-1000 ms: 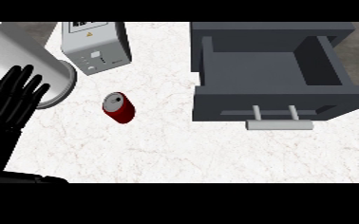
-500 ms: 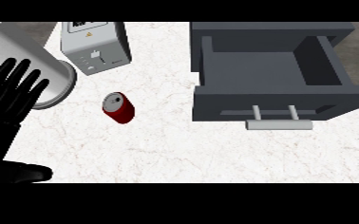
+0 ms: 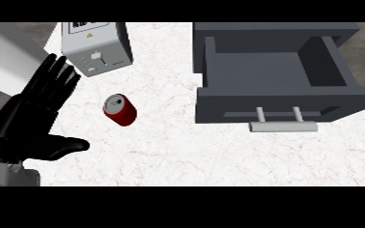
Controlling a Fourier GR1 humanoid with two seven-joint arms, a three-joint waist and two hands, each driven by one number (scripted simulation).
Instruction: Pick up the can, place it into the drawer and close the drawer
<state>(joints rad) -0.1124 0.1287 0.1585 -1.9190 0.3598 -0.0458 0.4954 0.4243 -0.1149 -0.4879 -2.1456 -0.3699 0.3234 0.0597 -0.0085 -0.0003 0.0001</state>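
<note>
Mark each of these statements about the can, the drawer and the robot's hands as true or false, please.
1. The red can lies on its side on the counter. True.
2. The drawer is closed. False: it is pulled open and holds nothing.
3. The left hand is open, beside the can without touching it. True.
4. The can is already inside the drawer. False: it is on the counter, left of the drawer.
5. The right hand holds the drawer handle. False: no right hand shows.
</note>
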